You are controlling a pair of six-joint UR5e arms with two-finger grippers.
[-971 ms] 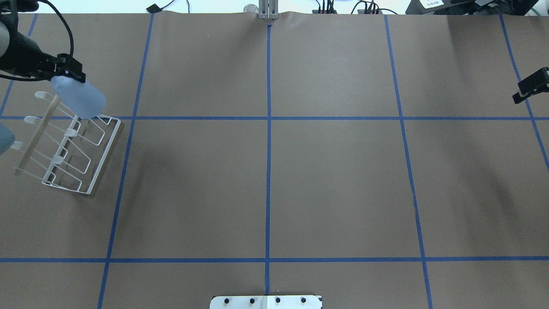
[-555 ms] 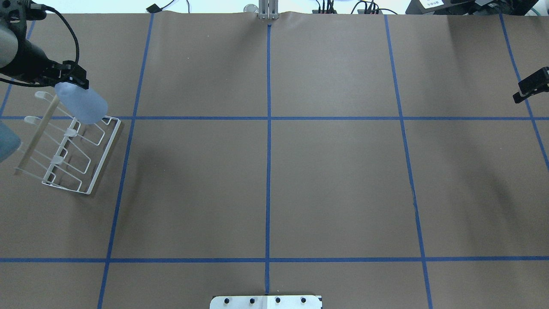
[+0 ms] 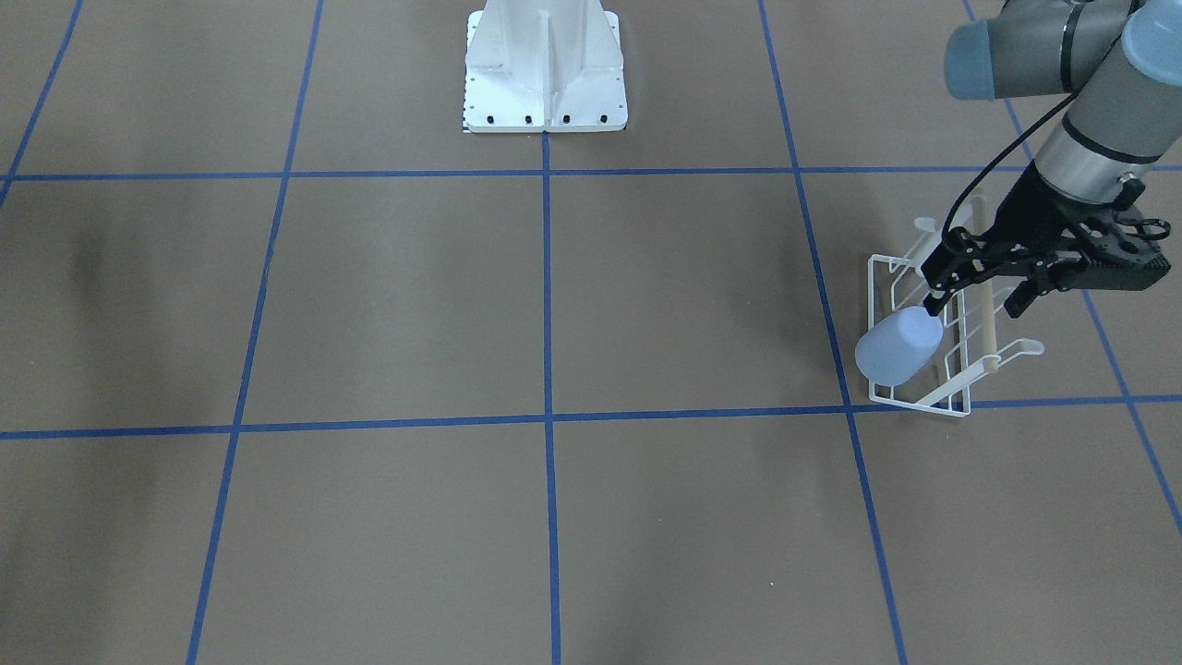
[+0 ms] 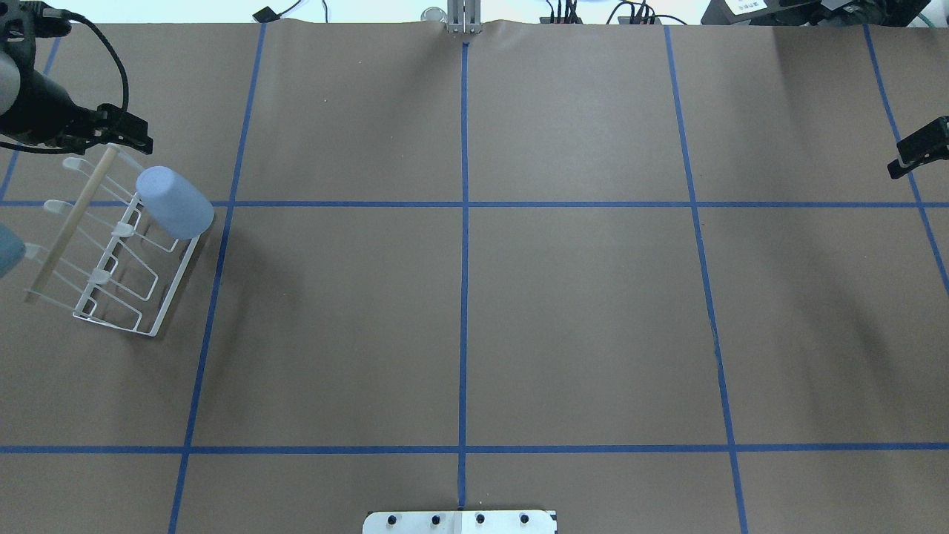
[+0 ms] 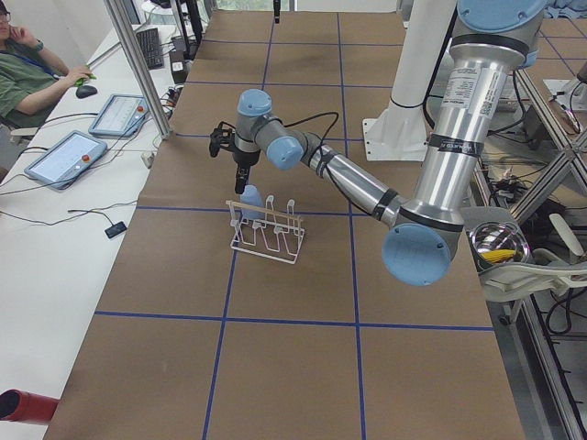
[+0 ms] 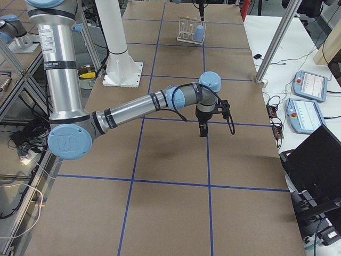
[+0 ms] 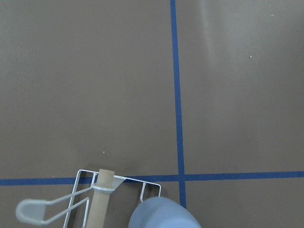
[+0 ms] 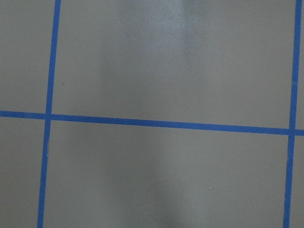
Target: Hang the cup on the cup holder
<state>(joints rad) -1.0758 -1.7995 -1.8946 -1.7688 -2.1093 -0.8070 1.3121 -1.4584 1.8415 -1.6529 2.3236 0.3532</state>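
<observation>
Released from the grip a moment ago, the small pale blue plastic cup now sits tilted, mouth down, over a prong at the end of the white wire cup holder farthest from the robot, beside its light wooden dowel handle. It stands on the brown paper table with its blue tape grid. The left gripper hovers just above the cup's base, fingers spread and empty. The right gripper, well apart, is spread too. A white label beyond the table is too small to read.
</observation>
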